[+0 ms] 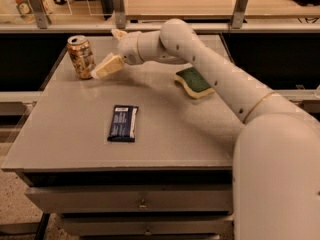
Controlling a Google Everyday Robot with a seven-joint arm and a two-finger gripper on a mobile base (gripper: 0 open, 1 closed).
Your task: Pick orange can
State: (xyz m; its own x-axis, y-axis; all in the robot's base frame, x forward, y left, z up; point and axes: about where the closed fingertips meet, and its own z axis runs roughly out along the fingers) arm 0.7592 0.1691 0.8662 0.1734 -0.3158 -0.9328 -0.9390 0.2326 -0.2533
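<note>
So here's your setup: the orange can [81,57] stands upright at the far-left corner of the table [70,139], close to both the left edge and the back edge. You've got only a thin strip of tabletop on its left side before the drop-off.

Your gripper [104,54] is right next to the can on its right side, low over the table. The jaws are spread wide with nothing between them. The lower finger [107,67] angles down toward the base of the can, and its tip is either touching the can or just off it; I can't tell which. The other finger [118,33] pokes up behind, toward the back edge, well apart from the can. So the can sits beside the gripper, not between the fingers.

The arm [210,69] comes in from the right, crossing over the back half of the table, and passes over the right end of the sponge [193,82], which lies green side up toward the right edge.

In front of the can you have a wide open stretch of tabletop running down to the dark wrapped bar [123,123], which lies flat near the middle, well apart from both the can and the sponge. The front-left quarter of the table is open too.

Behind the back edge there's a dark gap, then a raised ledge [180,26] with metal posts [118,6], so room back there is tight.
</note>
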